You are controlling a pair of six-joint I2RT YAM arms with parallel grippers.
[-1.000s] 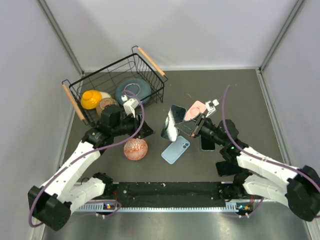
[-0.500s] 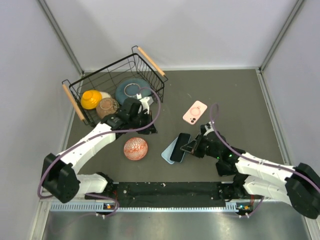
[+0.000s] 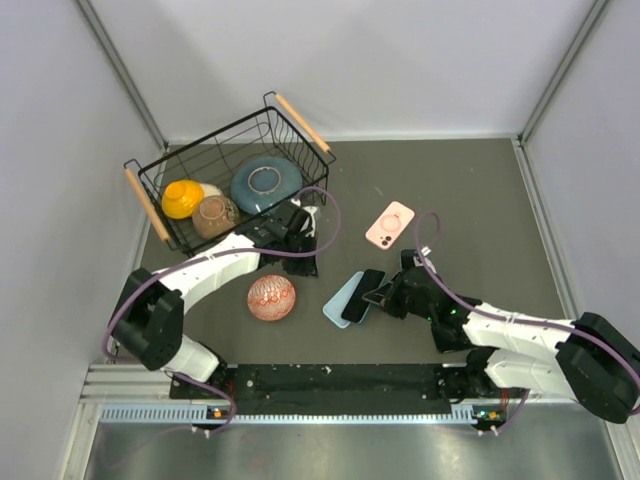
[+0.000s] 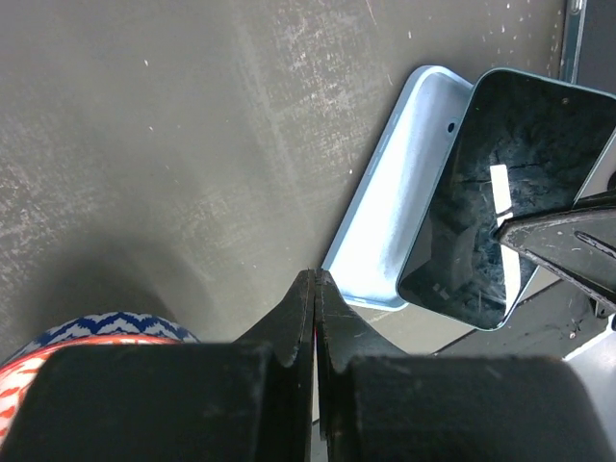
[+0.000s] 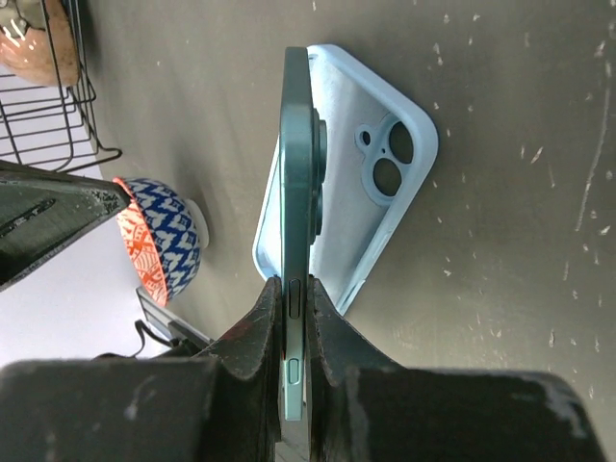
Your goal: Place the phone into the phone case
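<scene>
A light blue phone case (image 3: pixel 338 299) lies open side up on the dark table; it also shows in the left wrist view (image 4: pixel 395 226) and the right wrist view (image 5: pixel 361 217). My right gripper (image 3: pixel 384 296) is shut on a dark green phone (image 3: pixel 362 294), held on edge and tilted over the case's right side (image 5: pixel 298 192). Its black screen (image 4: pixel 481 207) faces the left wrist camera. My left gripper (image 3: pixel 300 250) is shut and empty, low over the table just left of the case (image 4: pixel 316 274).
A red, white and blue patterned bowl (image 3: pixel 271 297) sits left of the case. A pink phone case (image 3: pixel 390 225) lies at the back right. A black wire basket (image 3: pixel 165 195) with bowls stands at the back left.
My right gripper carried the phone down from mid-table to just over the blue case and is still moving slowly. My left arm came down and turned, staying near the basket.
</scene>
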